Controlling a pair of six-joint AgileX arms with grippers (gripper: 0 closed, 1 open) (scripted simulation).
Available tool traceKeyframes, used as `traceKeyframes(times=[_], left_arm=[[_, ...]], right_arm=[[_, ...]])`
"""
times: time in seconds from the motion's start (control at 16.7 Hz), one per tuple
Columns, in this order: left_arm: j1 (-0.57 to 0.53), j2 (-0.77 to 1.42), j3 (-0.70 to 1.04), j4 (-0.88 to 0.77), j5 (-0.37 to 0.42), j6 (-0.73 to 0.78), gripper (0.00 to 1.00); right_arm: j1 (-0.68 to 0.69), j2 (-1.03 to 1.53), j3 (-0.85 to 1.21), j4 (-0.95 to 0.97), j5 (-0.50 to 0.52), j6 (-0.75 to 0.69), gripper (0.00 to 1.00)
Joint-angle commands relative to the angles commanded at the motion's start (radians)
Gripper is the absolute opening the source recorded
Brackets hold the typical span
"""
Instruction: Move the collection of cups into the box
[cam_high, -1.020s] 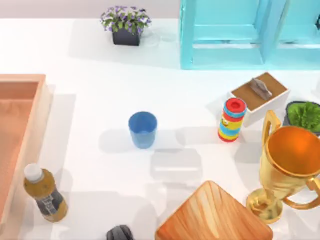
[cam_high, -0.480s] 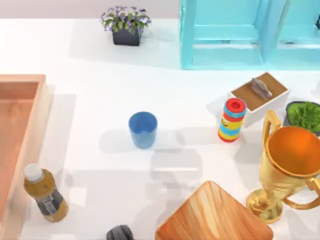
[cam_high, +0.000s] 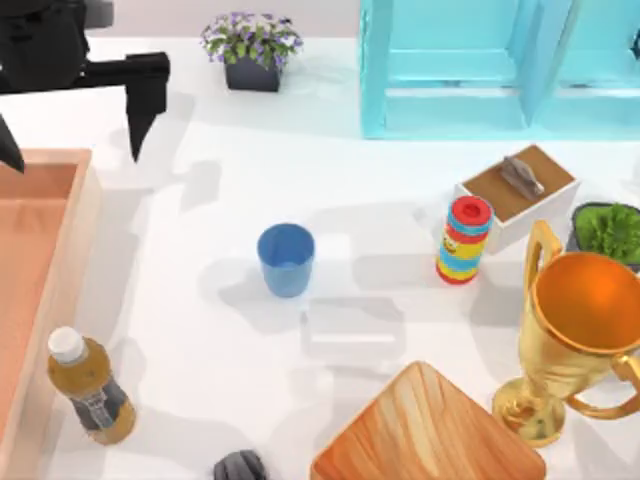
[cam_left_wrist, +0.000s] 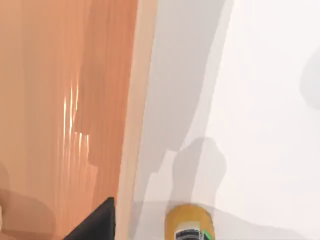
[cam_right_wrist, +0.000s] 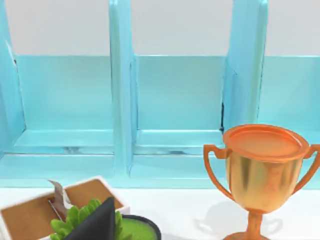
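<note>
Judgement first: with the blue cup outside the box, the step in hand looks like the reach for that cup.

From above, the left claw (cam_high: 75, 158) is hovering over the far right corner of the box (cam_high: 78, 250), with its two black fingers spread wide and carrying nothing. The blue cup (cam_high: 286, 258) is standing upright on the white surface (cam_high: 200, 200), well apart from the box on its right side. A bottle (cam_high: 88, 388) is standing just beside the box's right wall, at the near end. To do this well, the arm should be travelling away from the box and coming straight down over the cup. It should be keeping its fingers apart until they are straddling the rim, then closing gently, because a light cup is likely to tip. On the return, it should be crossing the wall clear of the bottle.

The left wrist camera is looking down on the box's floor and right wall, with the bottle's amber body just outside the wall.

The right wrist camera is showing the right claw (cam_right_wrist: 95, 226) idling far from the box, facing a gold trophy (cam_right_wrist: 262, 172) and a turquoise shelf (cam_right_wrist: 175, 100). I cannot tell whether that claw is spread or pressed together.
</note>
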Motion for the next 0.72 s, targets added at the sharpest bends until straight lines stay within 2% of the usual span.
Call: traceKeyframes(times=[0.18,0.36,0.48,0.72], left_arm=[[-0.211,0.164,0.155,0.013,0.000,-0.246,1.00],[-0.362,0.275,0.266,0.035,0.000,-0.403,1.00],[-0.410,0.312,0.303,0.046,0.000,-0.452,1.00],[-0.420,0.319,0.311,0.048,0.000,-0.462,1.00]], right_arm=[[0.000,0.000,0.000,0.000,0.000,0.000,1.00],[0.000,0.000,0.000,0.000,0.000,0.000,1.00],[0.000,0.000,0.000,0.000,0.000,0.000,1.00],[0.000,0.000,0.000,0.000,0.000,0.000,1.00]])
